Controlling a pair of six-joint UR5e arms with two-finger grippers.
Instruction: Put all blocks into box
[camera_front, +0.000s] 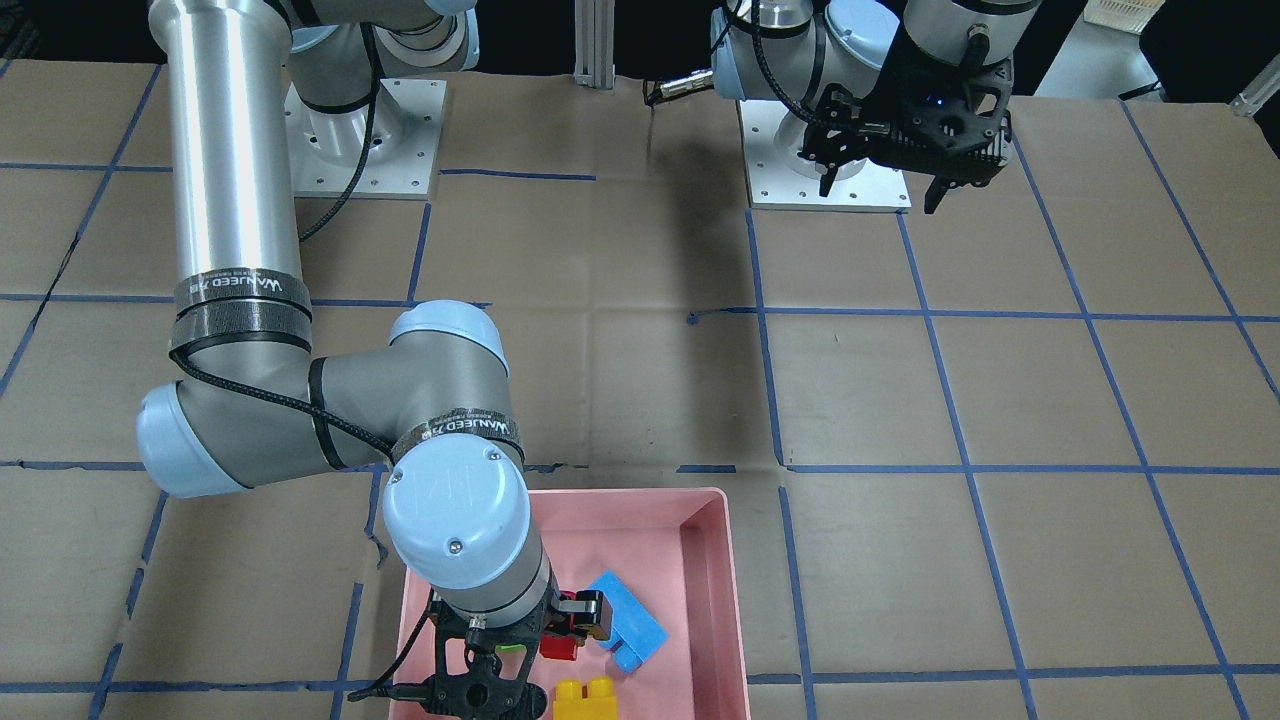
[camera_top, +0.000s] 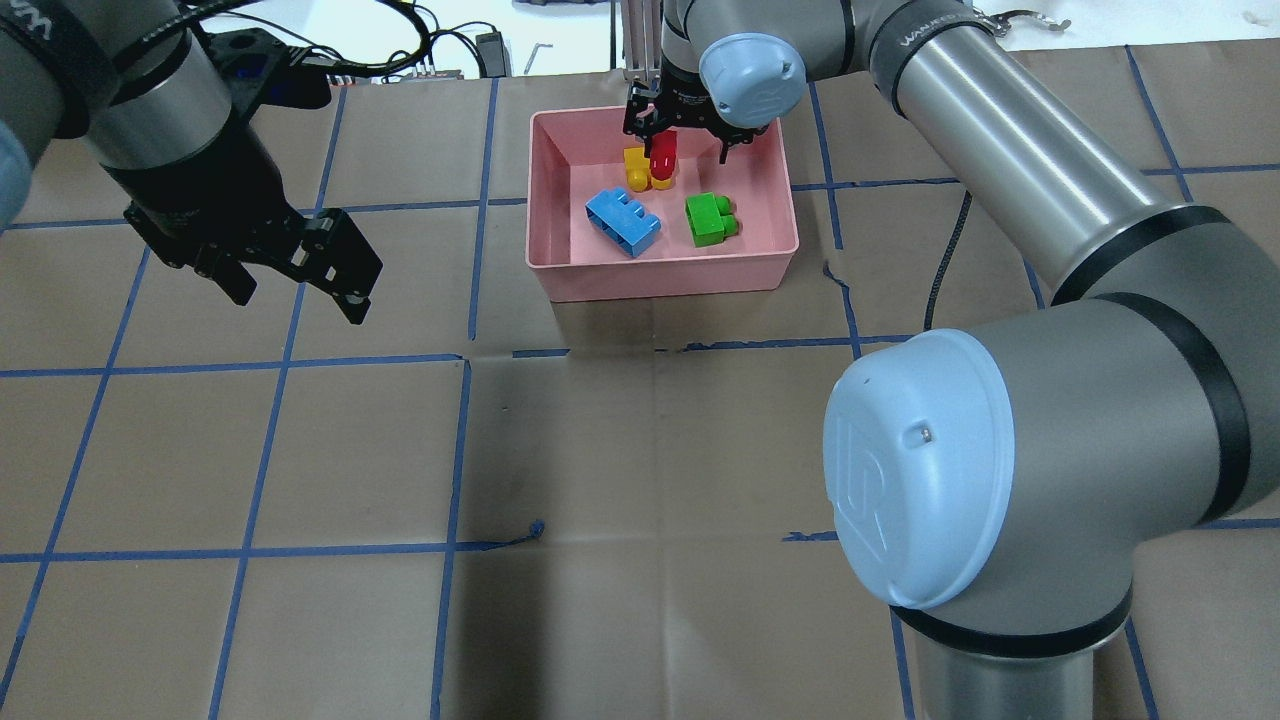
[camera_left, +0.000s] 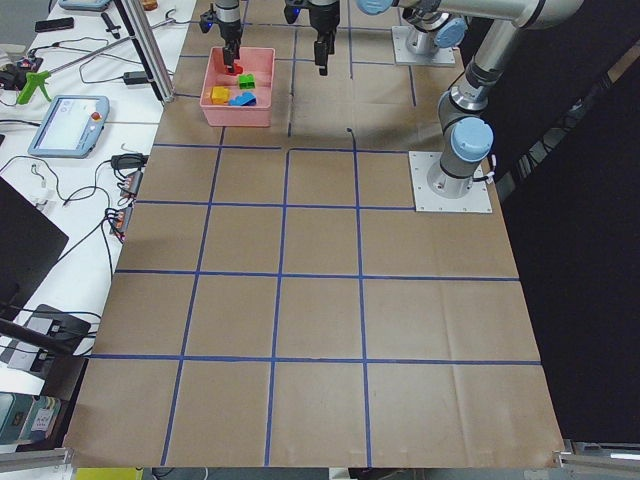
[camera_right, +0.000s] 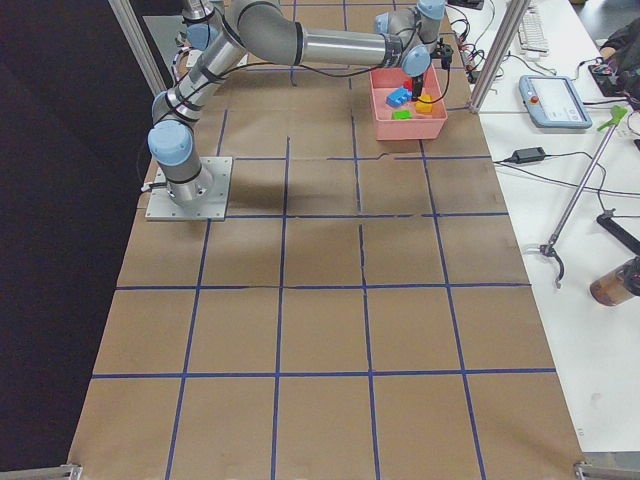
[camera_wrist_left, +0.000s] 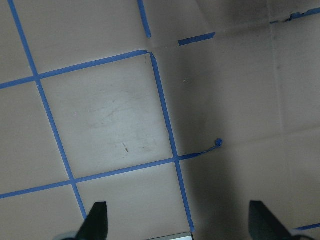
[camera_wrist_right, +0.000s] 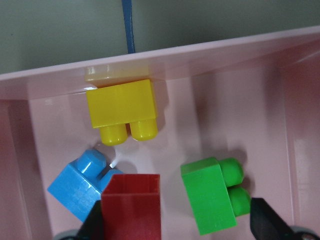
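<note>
The pink box stands at the far middle of the table. In it lie the blue block, the green block and the yellow block. My right gripper hangs over the box's far side with its jaws wide apart. The red block sits upright between them, against one finger and clear of the other, above the blue block. The right wrist view also shows the yellow block and the green block. My left gripper is open and empty above the table, left of the box.
The table is brown paper with a grid of blue tape. The right arm's long link and elbow reach across the right half. In the left wrist view, the left gripper has only paper and tape below it.
</note>
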